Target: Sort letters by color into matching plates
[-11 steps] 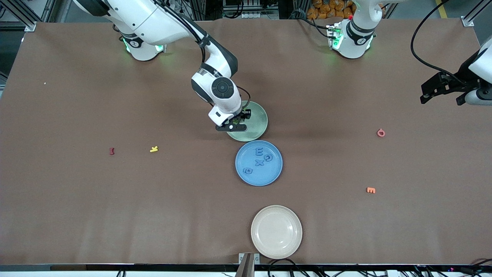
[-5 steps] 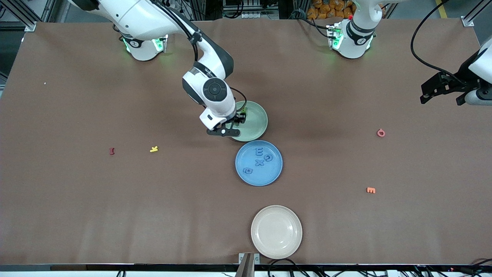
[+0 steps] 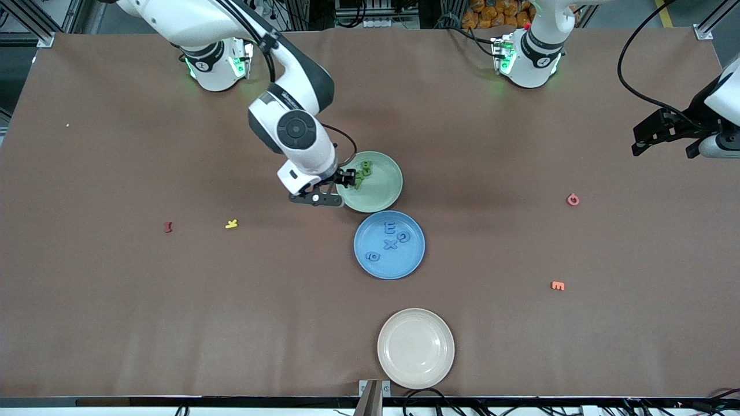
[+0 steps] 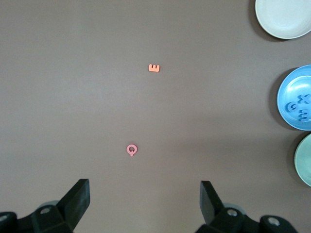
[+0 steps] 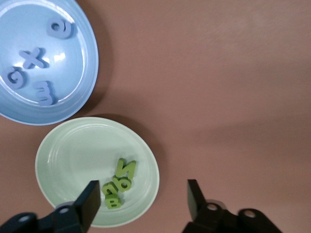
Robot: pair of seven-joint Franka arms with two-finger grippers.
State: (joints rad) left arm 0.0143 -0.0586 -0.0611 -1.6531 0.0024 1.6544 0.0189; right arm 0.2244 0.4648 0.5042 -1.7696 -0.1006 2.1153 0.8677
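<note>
Green letters (image 5: 119, 183) lie in mint plate (image 5: 73, 160), beside spread right fingers (image 5: 91, 200).

A cream plate (image 3: 415, 348) sat by the table's (image 3: 115, 318) front edge; red (image 3: 168, 227), yellow (image 3: 232, 223), pink (image 3: 573, 199) and orange (image 3: 558, 285) letters lay scattered.

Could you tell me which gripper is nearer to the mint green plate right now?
Right. The right gripper hangs open over the edge of the mint green plate that faces the right arm's end. The left gripper waits, open, above the left arm's end of the table.
</note>
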